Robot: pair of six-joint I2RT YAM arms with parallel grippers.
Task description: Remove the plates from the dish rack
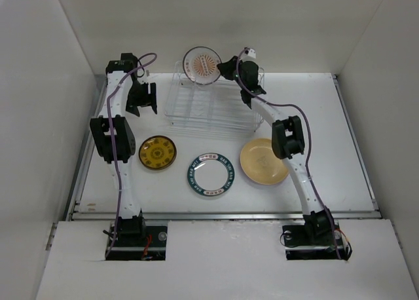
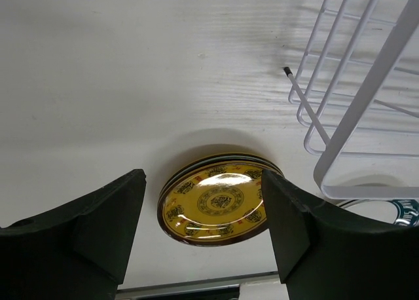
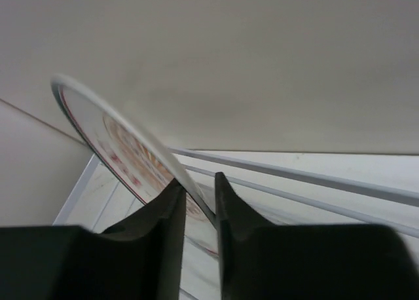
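A white plate with an orange-red centre [image 1: 201,65] stands on edge at the back of the white wire dish rack [image 1: 209,103]. My right gripper [image 1: 224,68] reaches it from the right. In the right wrist view the plate's rim [image 3: 111,133] runs down between the two dark fingers, and the right gripper [image 3: 200,188] is shut on it. Three plates lie flat on the table in front of the rack: gold-patterned [image 1: 157,152], teal-rimmed [image 1: 209,174] and tan-yellow [image 1: 263,161]. My left gripper [image 1: 141,107] hangs open left of the rack, above the gold plate [image 2: 216,202].
The rack's wire corner [image 2: 353,103] juts close to the left gripper's [image 2: 203,215] right finger. Rack bars [image 3: 294,175] run behind the held plate. White walls close in at the back and both sides. The table's metal front rail [image 1: 222,215] lies near the arm bases.
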